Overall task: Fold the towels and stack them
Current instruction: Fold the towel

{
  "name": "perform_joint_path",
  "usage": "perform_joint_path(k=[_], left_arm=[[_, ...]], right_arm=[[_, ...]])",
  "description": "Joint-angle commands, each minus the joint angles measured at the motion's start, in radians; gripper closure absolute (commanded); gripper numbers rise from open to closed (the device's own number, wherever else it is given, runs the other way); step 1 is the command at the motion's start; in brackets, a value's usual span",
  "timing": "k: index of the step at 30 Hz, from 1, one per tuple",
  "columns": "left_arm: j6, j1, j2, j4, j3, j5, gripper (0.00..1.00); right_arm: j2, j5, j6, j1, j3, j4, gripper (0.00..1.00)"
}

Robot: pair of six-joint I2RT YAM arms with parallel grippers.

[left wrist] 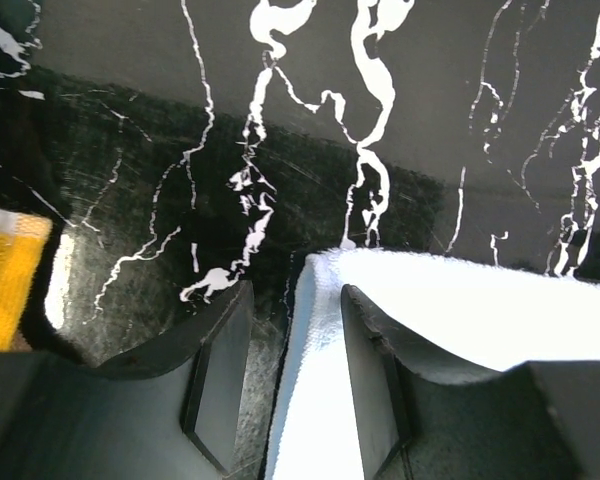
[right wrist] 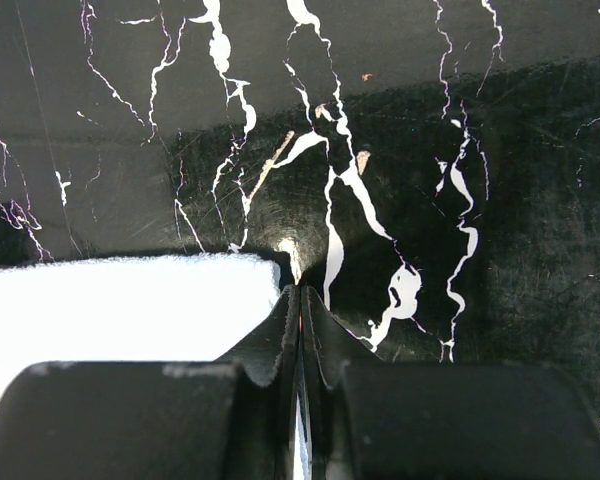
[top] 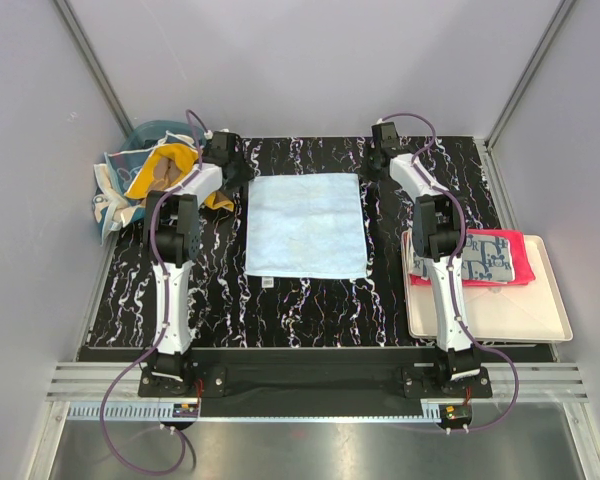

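A light blue towel [top: 307, 225] lies spread flat in the middle of the black marbled table. My left gripper [top: 242, 175] is at its far left corner. In the left wrist view this gripper [left wrist: 298, 300] is open, with the towel's edge [left wrist: 480, 310] running between the fingers: one finger over the cloth, the other over the table. My right gripper [top: 373, 168] is at the far right corner. In the right wrist view it [right wrist: 300, 292] is shut, with its tips just beside the towel's corner.
A teal basket [top: 145, 135] at the far left holds a yellow towel [top: 165, 170] and other cloths. At the right, a cream tray [top: 520, 320] carries a red towel [top: 525, 245] with a grey patterned one [top: 490, 258] on top. Grey walls enclose the table.
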Motion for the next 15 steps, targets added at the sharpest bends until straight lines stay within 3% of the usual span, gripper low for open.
perform_joint_path(k=[1,9,15], left_arm=[[-0.001,0.002,-0.011,0.05,0.016,0.039,0.55],[-0.016,0.004,-0.023,0.106,-0.005,0.08,0.55],[-0.012,0.002,-0.014,0.095,0.008,0.082,0.56]], right_arm=[[0.002,-0.017,0.009,-0.006,0.046,0.022,0.92],[-0.02,-0.03,0.019,-0.004,0.025,0.048,0.89],[-0.069,-0.053,0.043,-0.006,-0.038,0.12,0.73]])
